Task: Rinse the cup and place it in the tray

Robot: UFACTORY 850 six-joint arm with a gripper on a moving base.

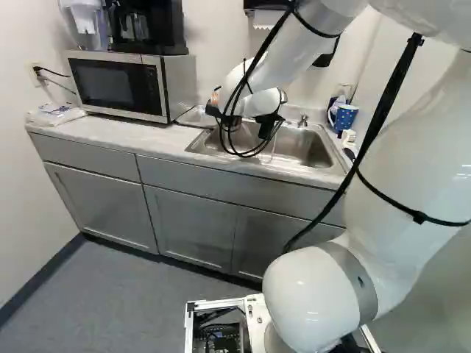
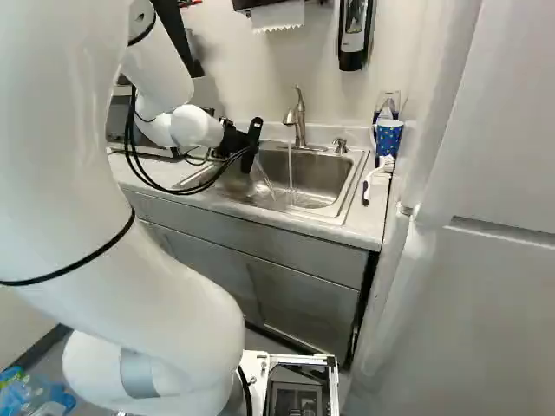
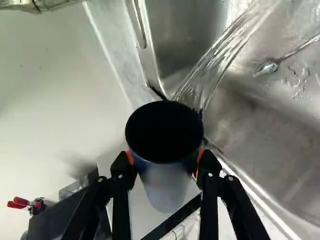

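Cup (image 3: pixel 165 132) pinched in my claw (image 3: pixel 164 162), tipped so water (image 3: pixel 215 60) pours into the sink (image 3: pixel 260 130), not onto the counter (image 2: pixel 364 227); side grip keeps the mouth clear.

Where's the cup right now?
In the wrist view, the dark round cup is held in the black gripper; in the right base view, that is over the left side of the steel sink, left of the silver faucet.

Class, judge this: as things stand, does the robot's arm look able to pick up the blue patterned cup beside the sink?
Probably not: its pincer is shut on the held cup. The way over the sink to the blue patterned cup looks mostly free, passing before the faucet.
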